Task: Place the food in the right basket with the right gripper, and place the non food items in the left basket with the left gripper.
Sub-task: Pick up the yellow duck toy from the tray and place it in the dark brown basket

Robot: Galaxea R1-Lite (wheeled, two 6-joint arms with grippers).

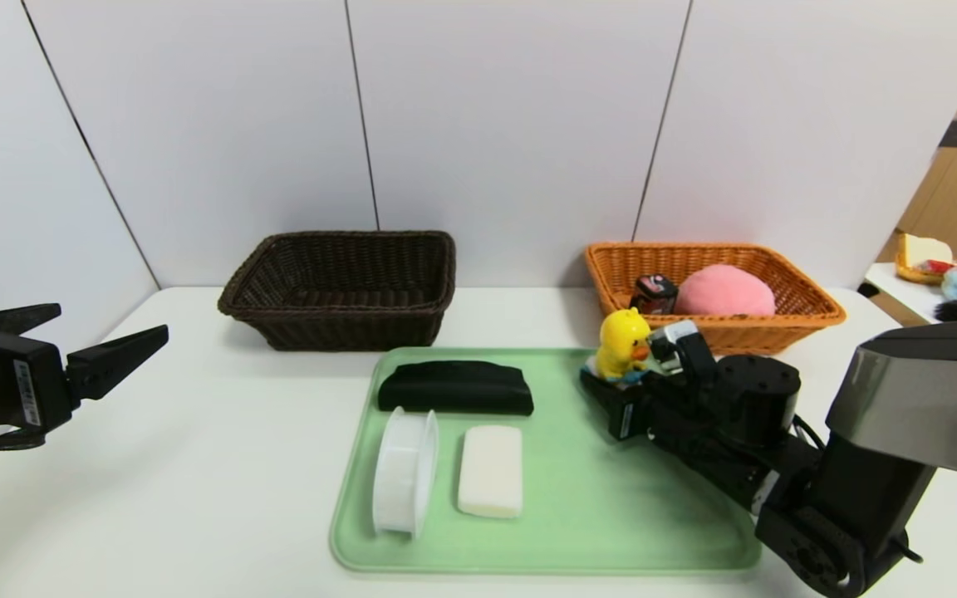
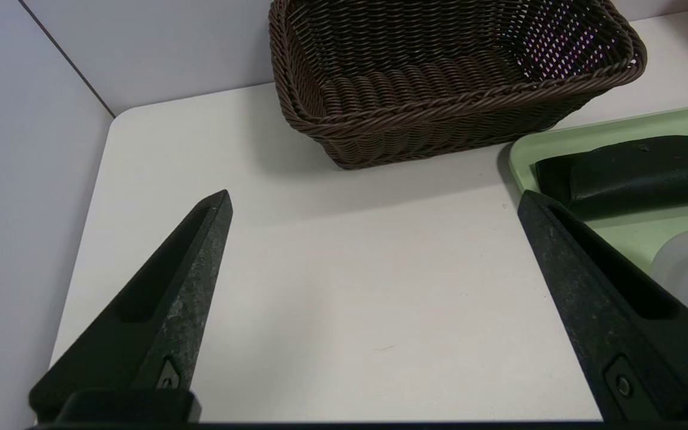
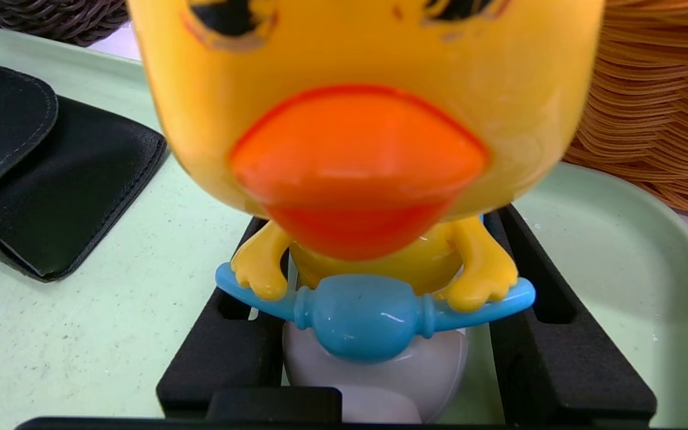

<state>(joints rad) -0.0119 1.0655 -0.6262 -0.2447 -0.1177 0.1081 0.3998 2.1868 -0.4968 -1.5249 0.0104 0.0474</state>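
Observation:
The yellow duck toy (image 1: 624,340) (image 3: 368,119) on its white-blue scooter stands at the green tray's (image 1: 578,498) far right corner. My right gripper (image 1: 620,370) (image 3: 380,239) is shut on it, one finger along each side of the scooter base. In the orange right basket (image 1: 777,324) (image 3: 648,89) lie the pink peach (image 1: 723,291) and the black canister (image 1: 655,292). A black pouch (image 1: 455,389) (image 2: 636,167), a white ribbed container (image 1: 404,469) and a white bar (image 1: 491,469) rest on the tray. My left gripper (image 1: 113,324) (image 2: 374,197) hovers open at the table's left, short of the dark left basket (image 1: 345,328) (image 2: 439,119).
White wall panels (image 1: 512,124) close off the table's back, right behind both baskets. A side table (image 1: 902,278) with plush items stands beyond the right edge. The right arm's elbow (image 1: 827,515) hangs over the tray's near right corner.

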